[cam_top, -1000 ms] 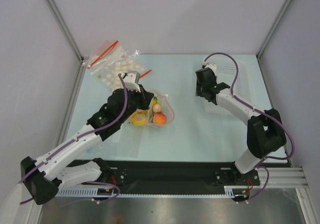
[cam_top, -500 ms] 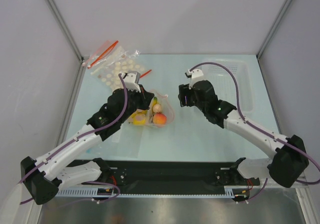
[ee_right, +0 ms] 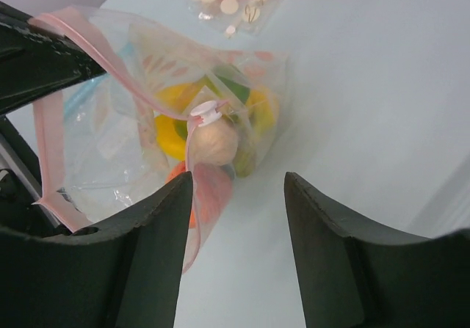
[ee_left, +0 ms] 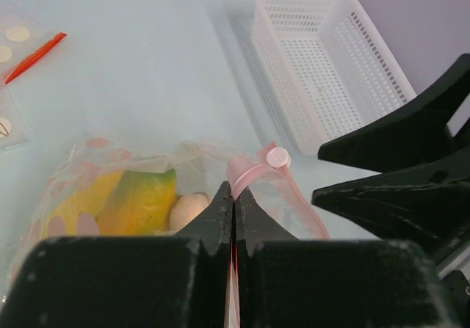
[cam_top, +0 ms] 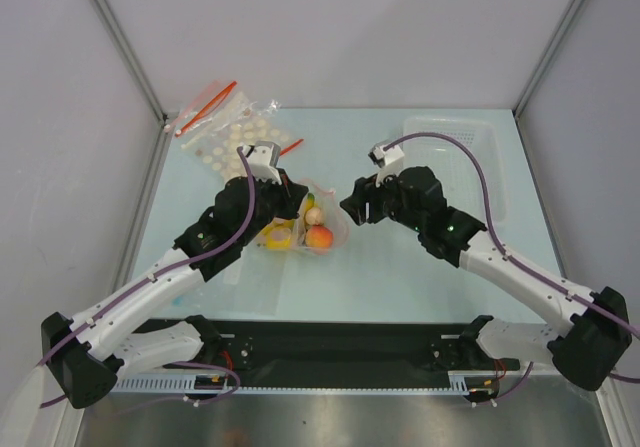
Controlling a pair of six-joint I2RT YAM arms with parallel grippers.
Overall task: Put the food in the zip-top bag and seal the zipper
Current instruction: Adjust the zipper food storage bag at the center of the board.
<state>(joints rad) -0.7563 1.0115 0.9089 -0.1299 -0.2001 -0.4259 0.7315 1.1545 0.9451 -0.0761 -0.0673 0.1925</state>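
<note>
The zip-top bag (cam_top: 332,229) lies mid-table, holding the food: a peach (cam_top: 319,236), a yellow banana (cam_top: 280,235) and a small beige piece (cam_top: 314,215). My left gripper (cam_top: 296,195) is shut on the bag's pink zipper (ee_left: 253,168) and lifts that edge; a green-yellow mango (ee_left: 147,199) shows through the plastic. The white slider tab (ee_right: 205,111) sits on the strip above the beige piece (ee_right: 213,143). My right gripper (cam_top: 351,207) stands open just right of the bag, in the right wrist view (ee_right: 237,188) its left finger beside the bag's mouth edge, with nothing between the fingers.
A white perforated basket (cam_top: 495,167) stands at the back right, also in the left wrist view (ee_left: 323,56). A clear bag of cream discs (cam_top: 235,132) with red strips lies at the back left. Grey walls close in both sides.
My right arm has swung left from the basket across the table to the bag's right side, with its jaws wider than a second ago. The left gripper and bag have stayed still.
</note>
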